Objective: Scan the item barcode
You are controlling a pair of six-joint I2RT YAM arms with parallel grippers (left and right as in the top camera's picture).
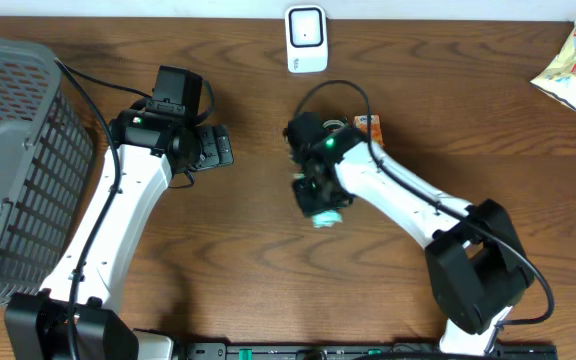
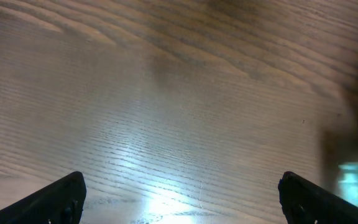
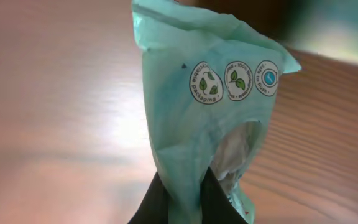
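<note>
My right gripper is shut on a mint-green plastic pouch, its black fingers pinching the pouch's crumpled lower part; round leaf logos show on its face. From overhead the pouch peeks out under the right gripper near the table's middle. No barcode shows on the pouch in any view. The white scanner stands at the table's far edge, well beyond the pouch. My left gripper hangs open over bare wood, nothing between its fingers; overhead it sits left of the right gripper.
A grey mesh basket fills the left side. An orange carton lies just behind the right arm. A yellow-and-white snack bag rests at the far right corner.
</note>
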